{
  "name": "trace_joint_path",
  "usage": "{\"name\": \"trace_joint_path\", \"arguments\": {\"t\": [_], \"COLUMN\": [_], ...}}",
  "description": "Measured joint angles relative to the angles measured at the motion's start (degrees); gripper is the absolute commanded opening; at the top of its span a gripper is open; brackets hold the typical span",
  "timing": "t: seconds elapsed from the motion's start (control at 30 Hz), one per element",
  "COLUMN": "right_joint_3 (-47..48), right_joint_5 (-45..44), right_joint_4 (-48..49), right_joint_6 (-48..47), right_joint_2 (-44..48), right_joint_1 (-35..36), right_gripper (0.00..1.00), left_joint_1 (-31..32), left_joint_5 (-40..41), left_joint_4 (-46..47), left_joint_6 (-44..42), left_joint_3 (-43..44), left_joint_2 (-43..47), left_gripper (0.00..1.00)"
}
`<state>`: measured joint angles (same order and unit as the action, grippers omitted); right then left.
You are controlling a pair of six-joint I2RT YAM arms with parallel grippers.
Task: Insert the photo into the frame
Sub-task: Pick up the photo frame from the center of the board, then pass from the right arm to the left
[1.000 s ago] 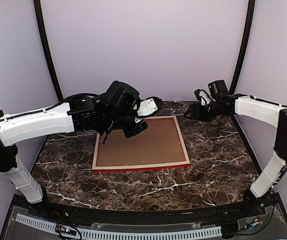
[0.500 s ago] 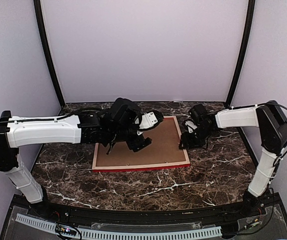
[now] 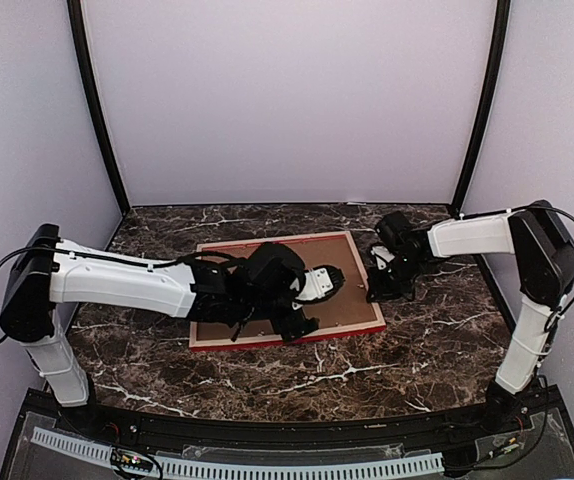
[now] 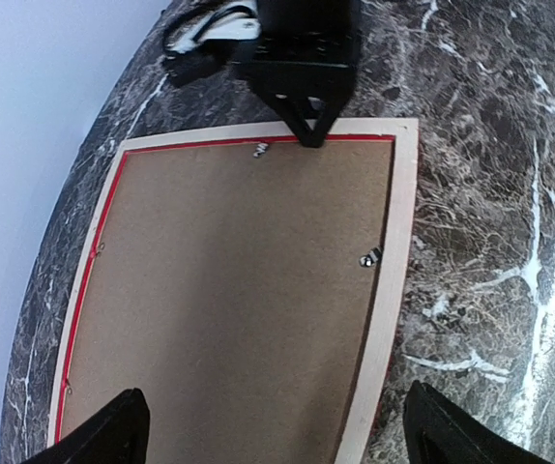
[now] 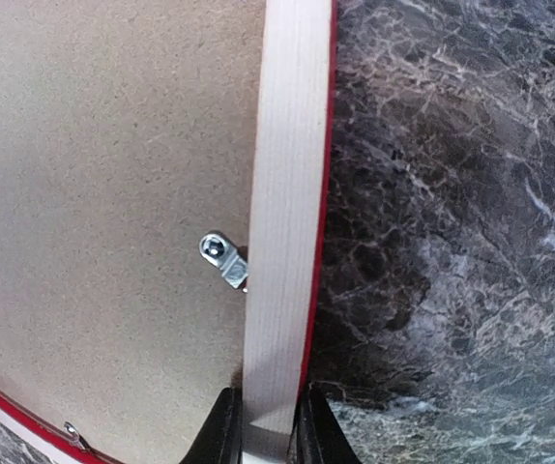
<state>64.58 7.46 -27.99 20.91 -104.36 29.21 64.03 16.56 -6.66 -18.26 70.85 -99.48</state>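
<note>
Right wrist, right end effector (image 5: 268,430) clamped on frame (image 5: 282,145) edge, left wrist, left end effector (image 4: 277,435) spread wide

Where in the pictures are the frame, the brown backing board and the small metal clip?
the frame (image 5: 282,145): right wrist view, on its pale wood rail.
the backing board (image 4: 239,290): left wrist view, on its brown middle.
the metal clip (image 5: 223,259): right wrist view, on its silver tab.

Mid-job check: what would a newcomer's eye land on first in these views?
The frame lies back-up in the middle of the dark marble table, its brown backing board showing inside pale wood rails. The right gripper is clamped across the frame's right-hand rail, and the left gripper hangs open above the board.
</note>
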Motion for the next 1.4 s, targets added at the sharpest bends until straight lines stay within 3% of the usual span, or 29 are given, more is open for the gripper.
{"name": "trace_joint_path", "arguments": {"t": [0.27, 0.5, 0.77, 0.9, 1.17, 1.4], "right_joint_3": [5.31, 11.56, 13.22, 13.22, 13.22, 13.22], "right_joint_5": [0.79, 4.00, 6.43, 6.84, 6.91, 7.32], "right_joint_4": [-7.80, -14.12, -18.88, -19.32, -19.89, -19.98], "right_joint_6": [-0.81, -2.49, -4.46, -4.76, -5.86, -6.10], "right_joint_2": [0.52, 2.01, 2.05, 2.05, 2.03, 2.03], "right_joint_1": [-0.11, -1.49, -2.03, -2.62, -3.17, -3.54], "right_gripper": [0.00, 0.00, 0.00, 0.00, 0.00, 0.00], "left_joint_1": [7.48, 8.26, 8.55, 8.87, 8.83, 8.83], "left_joint_5": [6.51, 13.79, 24.13, 26.18, 27.63, 27.39], "left_joint_4": [5.90, 9.46, 14.67, 15.87, 15.96, 15.54], "left_joint_6": [-3.82, -8.33, -12.98, -14.32, -15.13, -14.67], "left_joint_3": [-1.18, -1.27, -1.99, -1.99, -1.99, -1.99], "left_joint_2": [-9.55, -14.01, -16.39, -16.39, -16.26, -15.67], "left_gripper": [0.94, 0.92, 0.75, 0.72, 0.79, 0.69]}}
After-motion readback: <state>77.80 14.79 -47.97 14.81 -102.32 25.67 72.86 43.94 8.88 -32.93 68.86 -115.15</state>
